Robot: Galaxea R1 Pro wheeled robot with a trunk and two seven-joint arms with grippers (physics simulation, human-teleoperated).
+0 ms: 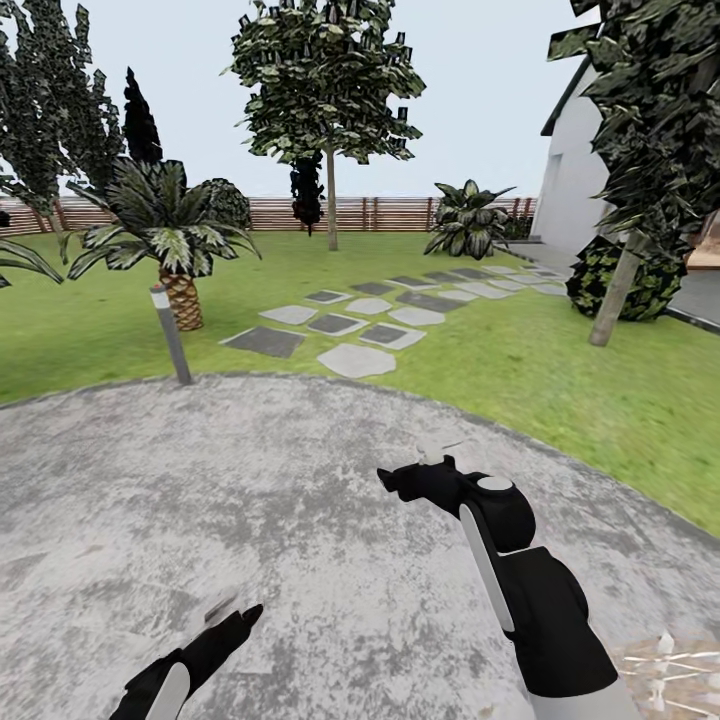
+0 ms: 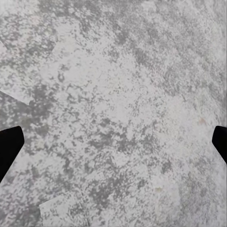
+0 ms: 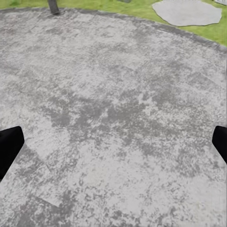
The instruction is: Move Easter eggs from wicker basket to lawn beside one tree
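My left gripper (image 1: 228, 612) hangs low over the grey gravel circle (image 1: 250, 480) with its fingers apart; from the left wrist camera the two dark fingertips (image 2: 8, 146) sit at opposite edges of the picture with nothing but mottled gravel between them. My right gripper (image 1: 432, 452) is held farther forward over the same gravel, also spread wide and empty, its fingertips (image 3: 7, 147) likewise far apart at the picture's edges. Neither gripper touches anything I can see.

Past the curved rim of the gravel, the lawn (image 1: 560, 370) runs green to a brown slat fence (image 1: 390, 213). A short grey post (image 1: 171, 333) stands at the gravel's edge, with a palm (image 1: 170, 240) just behind it. A trail of flat stepping stones (image 1: 360, 325) crosses the grass toward the white house (image 1: 575, 180) on the right; the nearest pale stone (image 3: 187, 12) also shows from the right wrist camera. A tree (image 1: 330, 90) with a pale straight trunk stands near the fence, and another tree (image 1: 625, 200) with a slanted pale trunk stands to the right, close to the house, beside a dark shrub (image 1: 595, 280). At the lower right corner something pale and woven-looking (image 1: 665, 668) lies on the gravel; I cannot tell what it is.
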